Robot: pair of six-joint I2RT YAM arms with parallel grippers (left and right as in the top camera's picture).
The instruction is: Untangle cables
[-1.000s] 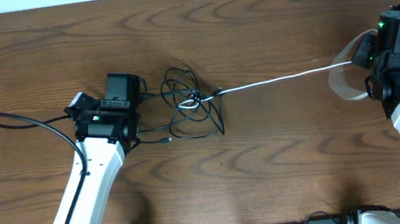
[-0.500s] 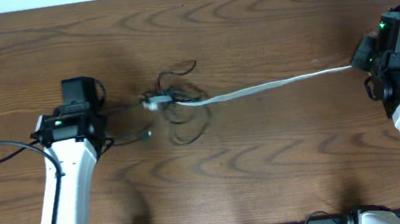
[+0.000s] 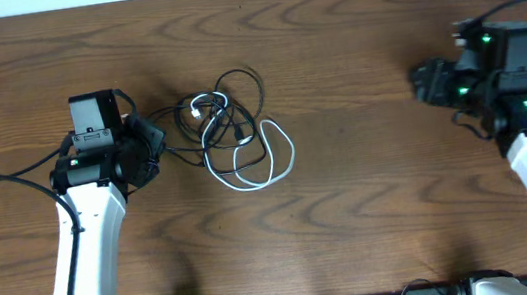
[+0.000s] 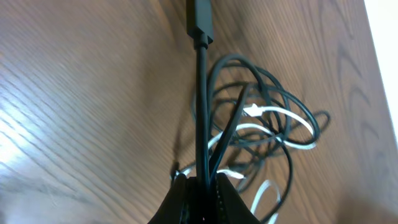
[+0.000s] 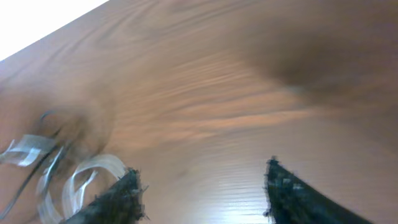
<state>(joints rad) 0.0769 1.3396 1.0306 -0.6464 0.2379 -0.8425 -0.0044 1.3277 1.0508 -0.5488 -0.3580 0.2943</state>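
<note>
I count one white cable [image 3: 289, 159] and a knot of black cables [image 3: 239, 125], how many I can't tell. Two arms: one left hand [image 3: 152, 141], one right hand [image 3: 423, 81]. One desk [image 3: 373, 215].

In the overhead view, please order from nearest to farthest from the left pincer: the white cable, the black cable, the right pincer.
1. the black cable, gripped by the left pincer.
2. the white cable, looped to its right.
3. the right pincer, far right.
</note>
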